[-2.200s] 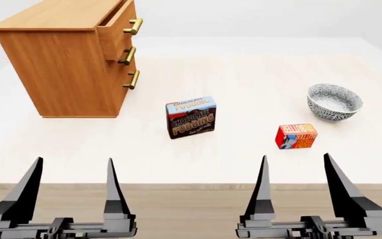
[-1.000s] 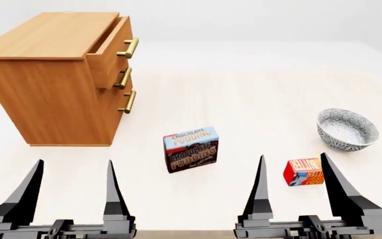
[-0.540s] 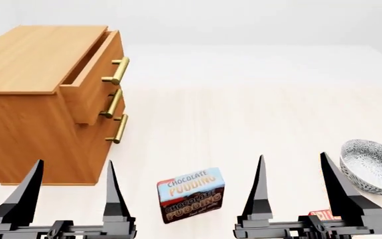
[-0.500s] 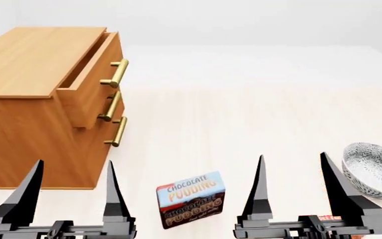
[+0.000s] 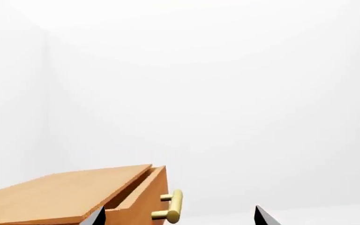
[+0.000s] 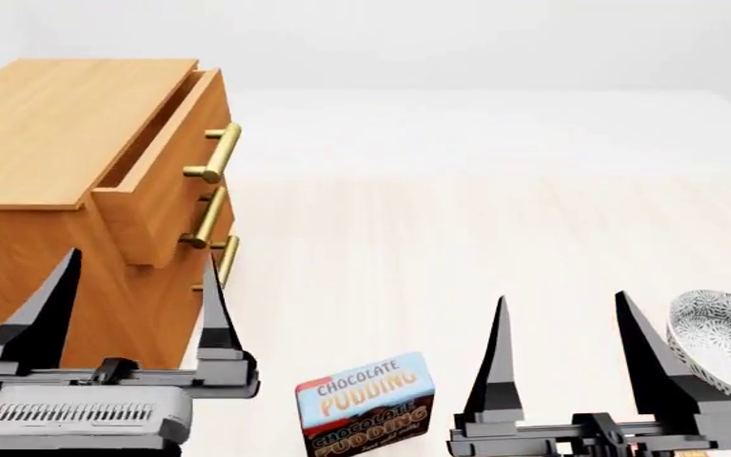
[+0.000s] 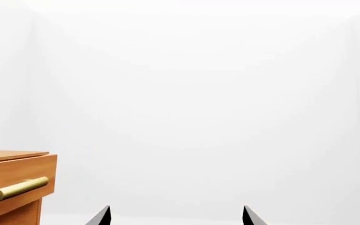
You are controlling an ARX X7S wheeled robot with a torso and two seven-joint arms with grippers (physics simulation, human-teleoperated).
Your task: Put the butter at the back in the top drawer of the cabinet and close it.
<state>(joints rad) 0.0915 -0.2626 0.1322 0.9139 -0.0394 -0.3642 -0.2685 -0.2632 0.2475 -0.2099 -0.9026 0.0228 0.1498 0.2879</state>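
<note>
Change: since the frame half a second back, your left gripper (image 6: 130, 309) has risen, its body now showing in the head view; the cabinet (image 6: 68, 181) looms larger and the pudding box (image 6: 365, 405) has slid lower, toward 6 o'clock. The bowl (image 6: 725, 343) has drifted further toward the edge at 4 o'clock.
Cabinet: stands at 10 o'clock in the head view, upright, on the pale table (image 6: 467, 248).
Top drawer (image 6: 163, 181): pulled part way out, its brass handle (image 6: 213, 152) facing 3 o'clock; the dark gap behind its front shows it is open. The left wrist view catches the same drawer front (image 5: 148, 199) and handle (image 5: 170, 211).
Lower drawers: two handles visible beneath the top one, both fronts flush.
Butter: not clearly seen. Only a tiny orange sliver shows at the bottom edge behind the right gripper (image 6: 566, 357); you cannot confirm from that what it is.
Left gripper: fingers spread wide, nothing between them, held in front of the cabinet's lower part.
Right gripper: fingers likewise spread wide and empty, at 5 o'clock, just beside the bowl's rim in the view.
Pudding box: upright at 6 o'clock, between the two grippers, cut off by the frame's edge.
</note>
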